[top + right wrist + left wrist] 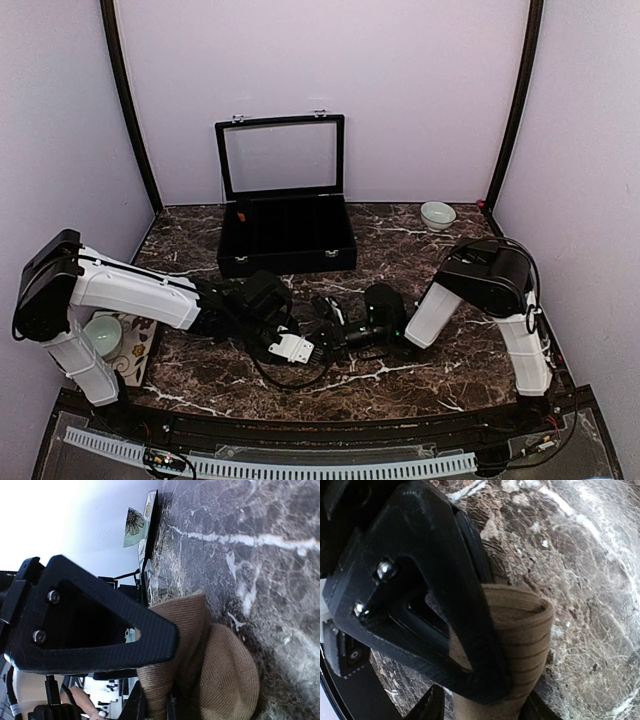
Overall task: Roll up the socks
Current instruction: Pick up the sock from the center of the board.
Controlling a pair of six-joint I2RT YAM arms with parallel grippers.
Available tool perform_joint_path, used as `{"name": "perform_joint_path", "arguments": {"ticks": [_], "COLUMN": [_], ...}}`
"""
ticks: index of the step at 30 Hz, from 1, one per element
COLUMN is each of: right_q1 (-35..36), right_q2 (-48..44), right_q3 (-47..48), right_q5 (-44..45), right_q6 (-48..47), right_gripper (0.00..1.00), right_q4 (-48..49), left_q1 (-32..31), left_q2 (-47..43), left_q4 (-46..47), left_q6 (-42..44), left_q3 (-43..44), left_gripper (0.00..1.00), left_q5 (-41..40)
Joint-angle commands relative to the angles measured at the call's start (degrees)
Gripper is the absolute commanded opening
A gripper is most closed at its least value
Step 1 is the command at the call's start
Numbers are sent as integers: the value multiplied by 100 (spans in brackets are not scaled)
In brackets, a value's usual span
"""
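Note:
A tan-brown sock lies on the dark marble table, and both grippers hold it. In the left wrist view the ribbed fabric runs up between the fingers of my left gripper, and the jaws press on it from both sides. In the right wrist view my right gripper is shut on a fold of the same sock, whose rounded end bulges out to the right. From above, the left gripper and right gripper meet tip to tip at the table's middle, and they hide the sock.
A black case with its glass lid raised stands at the back centre. A small white bowl sits at the back right. At the left edge a pale green bowl rests on a patterned mat.

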Motion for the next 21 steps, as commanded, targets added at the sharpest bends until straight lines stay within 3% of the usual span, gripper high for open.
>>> {"name": "perform_joint_path", "arguments": {"ticks": [1,3,6,13,21], "right_q1": [26,12,-9,-12,-3], "right_q2": [211,176,174,148,-14], "right_q3": [-126,-132,-153,-115,-74], "right_q5": [-191,-156,-78,125,371], "right_q6": [626,789,1103,1502,1581], "right_gripper": [0,0,0,0,0], "right_q4": [446,622,1123,1514,1652], "left_q1": [-17,-17,-25,-45,-185], "left_q2": [-74,-79,-168,-277,-343], "left_q4": [601,632,863,1041,834], "left_q6": [11,125,379,391,205], "left_q3": [-35,-15,-122,-124,-146], "left_gripper": [48,42,42,57,57], "left_q5": [-302,-396,-588,-849,-915]}}
